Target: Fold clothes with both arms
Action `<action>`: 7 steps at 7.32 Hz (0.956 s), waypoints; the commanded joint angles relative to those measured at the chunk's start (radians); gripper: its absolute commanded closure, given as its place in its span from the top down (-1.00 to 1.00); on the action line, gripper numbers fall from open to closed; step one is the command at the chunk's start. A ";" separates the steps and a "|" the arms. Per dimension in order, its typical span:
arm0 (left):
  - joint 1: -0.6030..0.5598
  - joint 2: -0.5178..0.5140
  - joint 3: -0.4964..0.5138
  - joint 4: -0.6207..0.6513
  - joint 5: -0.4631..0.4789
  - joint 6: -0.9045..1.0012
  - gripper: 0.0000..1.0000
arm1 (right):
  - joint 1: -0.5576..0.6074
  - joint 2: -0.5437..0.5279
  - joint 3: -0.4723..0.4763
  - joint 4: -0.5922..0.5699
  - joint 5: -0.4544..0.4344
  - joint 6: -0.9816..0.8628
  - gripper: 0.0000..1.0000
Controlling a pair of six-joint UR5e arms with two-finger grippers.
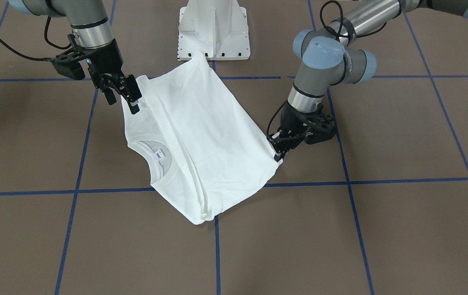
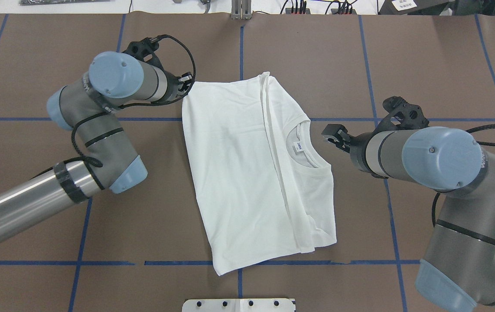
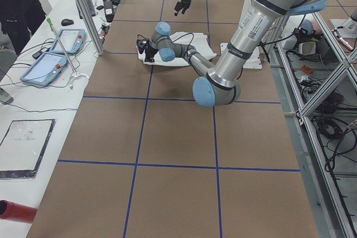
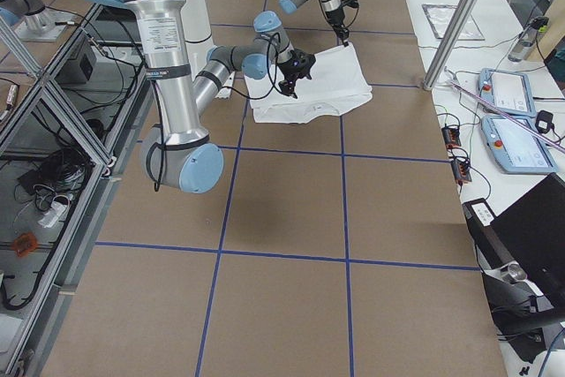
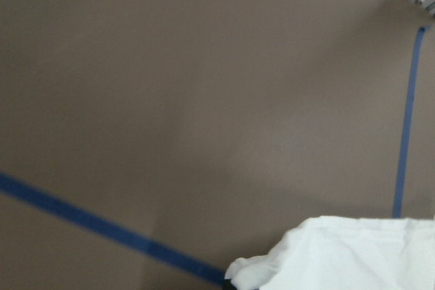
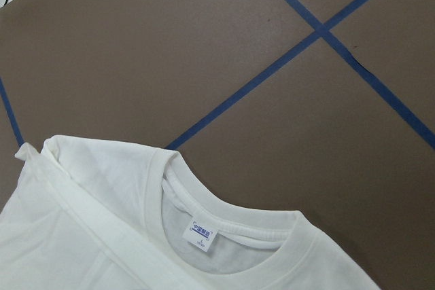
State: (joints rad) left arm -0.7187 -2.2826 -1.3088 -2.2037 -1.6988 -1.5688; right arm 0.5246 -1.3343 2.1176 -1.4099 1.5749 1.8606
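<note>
Risks dragging the half-folded shirt [image 1: 213, 135], flat on the worktop [image 1: 381, 229] just beside the stand base [image 1: 214, 32], askew by pulling with only the left tool [image 1: 278, 155], apparently pinched onto the corner far from that base, the right tool [image 1: 124, 103] nearer it spread and empty.

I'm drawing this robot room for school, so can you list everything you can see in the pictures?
Shirt: one, white, partly folded, middle of the table.
Label: one, white, inside the collar.
Table: one, brown, blue tape lines.
Stand base: one, white, table edge nearest the robot.
Tablets: two, blue-grey, side bench.
Left gripper: one, black, at a shirt corner.
Right gripper: one, black, open, near the collar side.
</note>
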 commanded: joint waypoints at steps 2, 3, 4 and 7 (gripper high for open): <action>-0.053 -0.176 0.326 -0.202 0.028 0.048 -0.13 | -0.003 0.050 -0.053 -0.001 -0.003 -0.001 1.00; -0.060 -0.166 0.286 -0.203 0.019 0.050 0.99 | -0.012 0.103 -0.104 -0.003 -0.001 -0.001 1.00; -0.065 -0.055 0.097 -0.185 0.005 0.056 1.00 | -0.049 0.148 -0.140 -0.036 0.001 -0.003 1.00; -0.073 0.154 -0.177 -0.189 -0.094 0.093 1.00 | -0.150 0.298 -0.213 -0.259 0.037 -0.325 1.00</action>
State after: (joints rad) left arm -0.7883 -2.2004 -1.3836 -2.3951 -1.7751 -1.4882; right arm 0.4040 -1.0962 1.9497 -1.6020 1.5845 1.6921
